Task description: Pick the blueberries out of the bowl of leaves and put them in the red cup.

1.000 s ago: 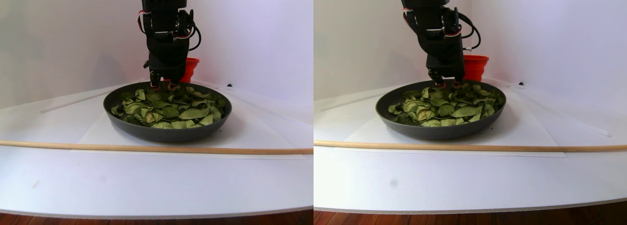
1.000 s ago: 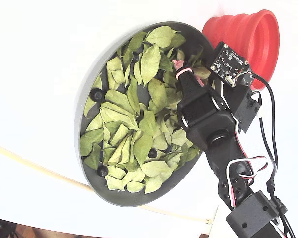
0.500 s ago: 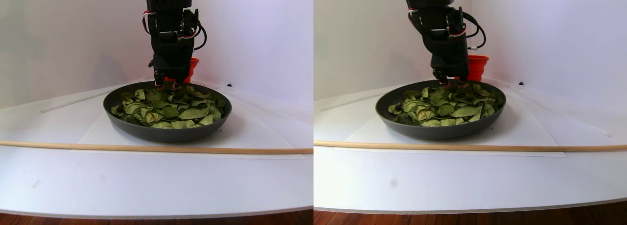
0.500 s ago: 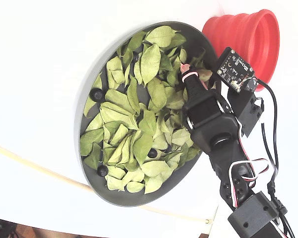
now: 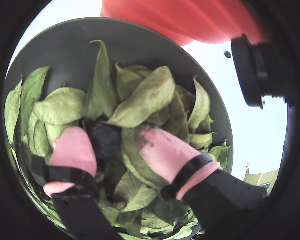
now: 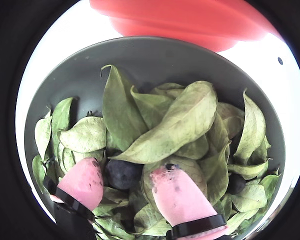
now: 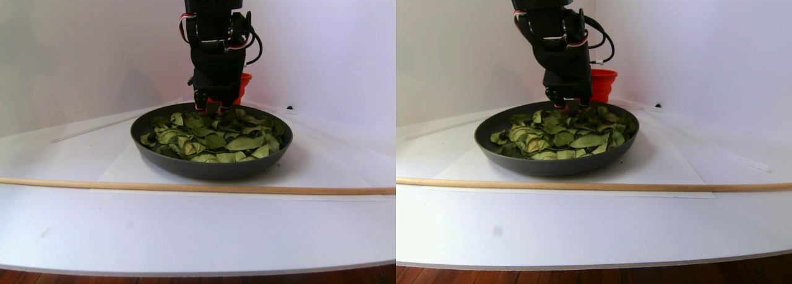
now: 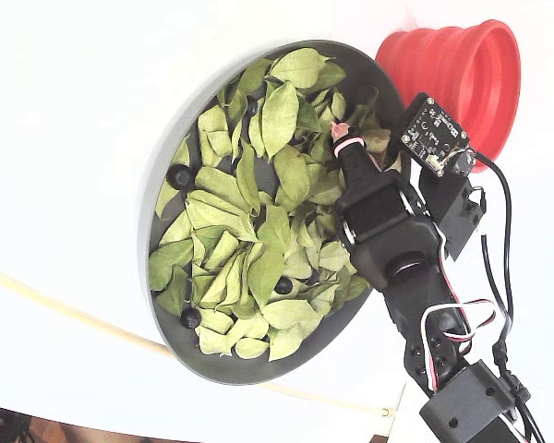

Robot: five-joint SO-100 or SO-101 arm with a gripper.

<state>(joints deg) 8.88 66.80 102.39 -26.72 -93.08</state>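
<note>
Because the cup (image 8: 462, 74) is standing just past the bowl (image 8: 166, 148), I am hovering the gripper (image 6: 132, 185) there, fingers (image 6: 177, 197) parted, touching a blueberry (image 6: 121, 172) among leaves (image 6: 175, 125), unclamped.

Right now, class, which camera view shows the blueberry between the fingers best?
A wrist view: the blueberry sits uncovered between the pink fingers. In the other wrist view it is darker, partly leaf-shadowed. The fixed and stereo pair views hide it behind the arm.
</note>
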